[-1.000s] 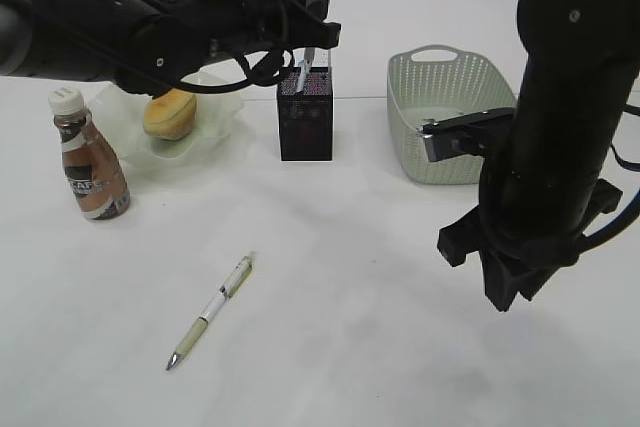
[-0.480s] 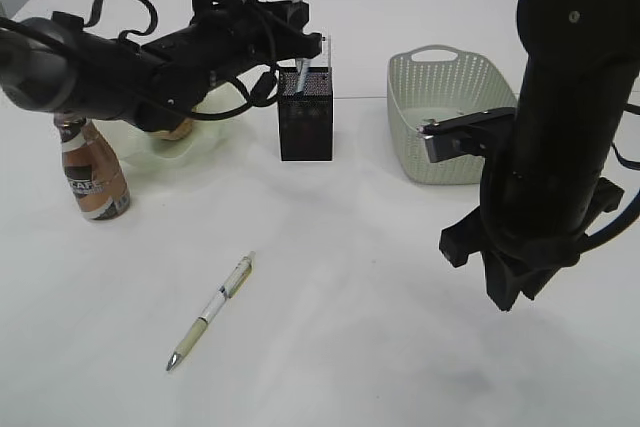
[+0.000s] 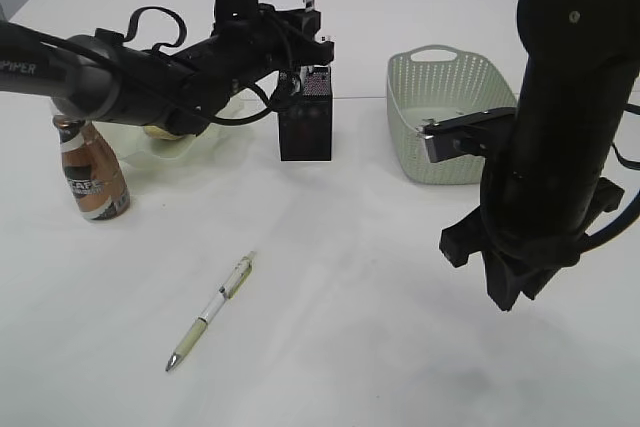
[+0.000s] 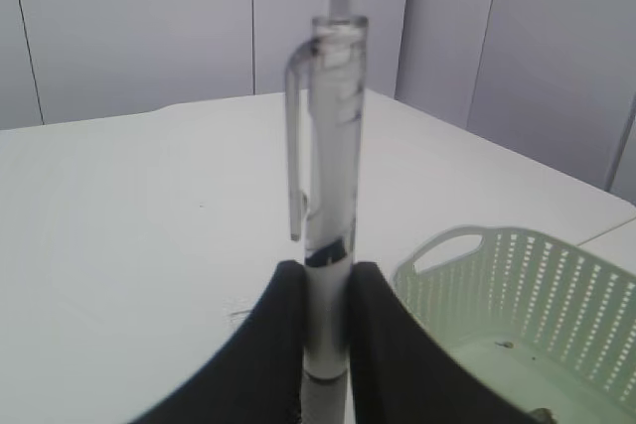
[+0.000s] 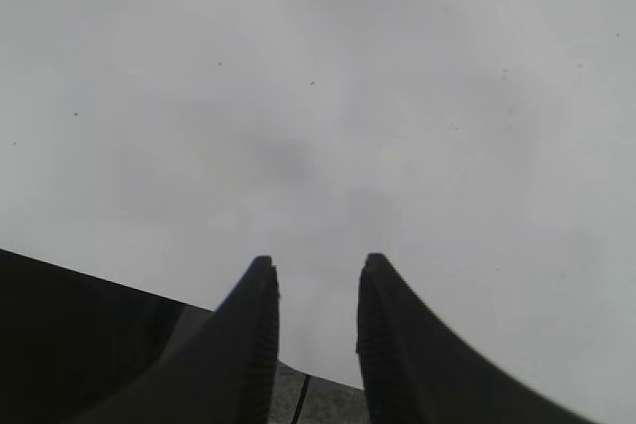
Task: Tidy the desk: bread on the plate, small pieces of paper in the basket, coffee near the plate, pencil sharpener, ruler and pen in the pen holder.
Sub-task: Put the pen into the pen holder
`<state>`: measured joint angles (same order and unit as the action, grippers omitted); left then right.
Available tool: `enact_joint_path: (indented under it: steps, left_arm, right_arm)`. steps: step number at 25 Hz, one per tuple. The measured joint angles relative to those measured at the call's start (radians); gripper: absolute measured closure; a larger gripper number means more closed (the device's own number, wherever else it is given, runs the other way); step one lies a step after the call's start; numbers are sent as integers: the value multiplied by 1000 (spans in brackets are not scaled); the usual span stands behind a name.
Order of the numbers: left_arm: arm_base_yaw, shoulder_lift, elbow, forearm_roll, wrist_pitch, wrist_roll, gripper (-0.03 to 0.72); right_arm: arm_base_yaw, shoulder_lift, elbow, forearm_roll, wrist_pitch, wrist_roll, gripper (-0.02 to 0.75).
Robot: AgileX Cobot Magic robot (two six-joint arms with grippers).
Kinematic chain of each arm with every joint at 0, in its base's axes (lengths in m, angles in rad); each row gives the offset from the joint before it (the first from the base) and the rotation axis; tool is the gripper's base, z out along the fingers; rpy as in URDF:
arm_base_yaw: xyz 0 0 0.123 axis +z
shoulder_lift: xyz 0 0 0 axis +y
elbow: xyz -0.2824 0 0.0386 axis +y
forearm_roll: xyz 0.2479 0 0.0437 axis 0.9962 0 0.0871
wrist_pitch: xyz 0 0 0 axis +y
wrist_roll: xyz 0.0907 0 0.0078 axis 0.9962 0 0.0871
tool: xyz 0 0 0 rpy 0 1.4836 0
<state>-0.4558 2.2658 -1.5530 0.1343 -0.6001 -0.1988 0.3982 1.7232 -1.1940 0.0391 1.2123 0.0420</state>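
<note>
Left pincer around upright pen

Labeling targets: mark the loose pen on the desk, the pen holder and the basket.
loose pen (image 3: pixel 212 310), exterior view, mid-barrel.
pen holder (image 3: pixel 306 129), exterior view, front mesh wall.
basket (image 3: pixel 436 52), exterior view, rear handle rim.

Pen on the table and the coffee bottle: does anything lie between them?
No. In the exterior view, only bare white table lies between the pen and the coffee bottle.
</note>
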Motion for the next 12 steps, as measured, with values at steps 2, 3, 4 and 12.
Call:
enact_joint_path:
  steps: [2, 3, 4, 12]
  left_arm:
    - [0, 10, -4, 0, 3, 0, 620]
    - [2, 14, -4, 0, 8, 0, 619]
    - [2, 19, -4, 0, 9, 0, 618]
    - [2, 60, -4, 0, 14, 0, 616]
  right_arm:
    - [0, 0, 0, 0, 0, 0, 500]
    - [0, 0, 0, 0, 0, 0, 500]
    - [0, 0, 0, 0, 0, 0, 500]
    - [0, 0, 0, -1, 0, 0, 500]
